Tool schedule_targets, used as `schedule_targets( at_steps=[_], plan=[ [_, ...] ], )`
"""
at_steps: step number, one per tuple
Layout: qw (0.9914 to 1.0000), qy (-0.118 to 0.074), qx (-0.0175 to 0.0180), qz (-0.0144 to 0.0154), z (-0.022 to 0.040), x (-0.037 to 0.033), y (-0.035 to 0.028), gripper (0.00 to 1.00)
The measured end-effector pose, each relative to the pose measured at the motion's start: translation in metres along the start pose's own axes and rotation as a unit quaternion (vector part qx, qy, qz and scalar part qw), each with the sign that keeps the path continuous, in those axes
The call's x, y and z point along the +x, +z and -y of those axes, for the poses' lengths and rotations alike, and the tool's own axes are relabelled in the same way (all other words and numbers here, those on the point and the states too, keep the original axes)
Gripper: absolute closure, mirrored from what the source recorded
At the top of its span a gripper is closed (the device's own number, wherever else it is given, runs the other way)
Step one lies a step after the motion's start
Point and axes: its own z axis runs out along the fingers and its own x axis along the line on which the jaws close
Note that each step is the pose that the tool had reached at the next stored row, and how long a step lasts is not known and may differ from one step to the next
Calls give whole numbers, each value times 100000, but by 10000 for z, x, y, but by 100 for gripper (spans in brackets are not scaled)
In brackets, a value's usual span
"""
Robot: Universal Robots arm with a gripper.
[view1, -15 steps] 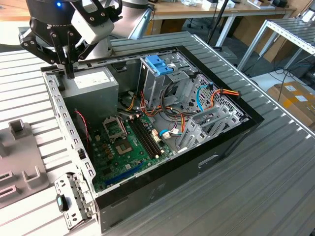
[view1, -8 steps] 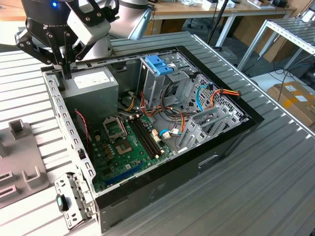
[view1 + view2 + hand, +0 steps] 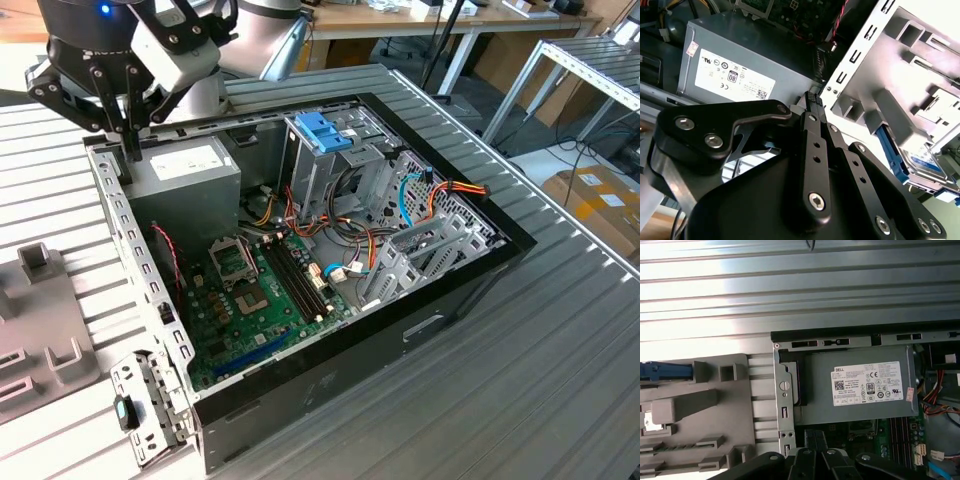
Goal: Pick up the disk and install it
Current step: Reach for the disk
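One disk (image 3: 924, 163) is in sight. It is a silver-grey drive with a white and blue label and blue rails, and it sits in a slot of the one grey plastic fixture (image 3: 900, 100) beside the computer case, well apart from the claw. In the first wrist view one of its blue rails (image 3: 665, 371) shows edge-on, and the length of that rail points towards the case's perforated rear panel (image 3: 784, 405). Whether the drive stands fully upright or leans in its slot, I cannot tell.

The single gripper (image 3: 814, 98) has its two fingers clenched pad to pad, with nothing between them. In the exterior view it hangs fingertips-down over the case corner by the power supply, just beside the upper edge of the rear panel. Whether it touches the metal is not clear.

One open black computer case (image 3: 420, 330) lies on its side on the ribbed metal table (image 3: 560, 400). Inside it are:
- one grey power supply (image 3: 185, 170) with a white sticker, the part nearest the fingers;
- one green motherboard (image 3: 250, 300);
- one metal drive cage topped by a light-blue latch (image 3: 325, 130);
- bundles of red, yellow, black and blue cables (image 3: 440, 190) towards the exterior view's right.
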Motion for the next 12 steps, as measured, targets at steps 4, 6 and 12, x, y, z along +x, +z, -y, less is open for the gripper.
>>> schedule_targets(
  at_steps=[4,6,12],
  plan=[
    [100000,0,0,0,1,19,0,89],
    [100000,3,4,-3,2,25,-1,89],
    [100000,0,0,0,4,47,-1,89]
  ],
)
